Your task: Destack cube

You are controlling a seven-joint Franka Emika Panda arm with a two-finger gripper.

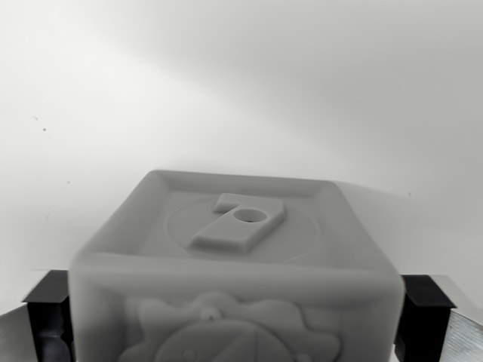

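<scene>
So the wrist cam is basically filled by the cube (234, 264), pale grey and sitting low in the middle of the shot. Its top face has a raised border, a shallow round recess, and an embossed 7 with a small hole in it. The near face shows some kind of raised wavy-edged relief, cut off by the bottom edge. The gripper (238, 317) has a black finger pad on each side: one (50, 313) against the cube's side on the wrist view's left, the other (424, 313) on the right. Behind it all is a plain white surface (241, 90) with a few tiny specks.
</scene>
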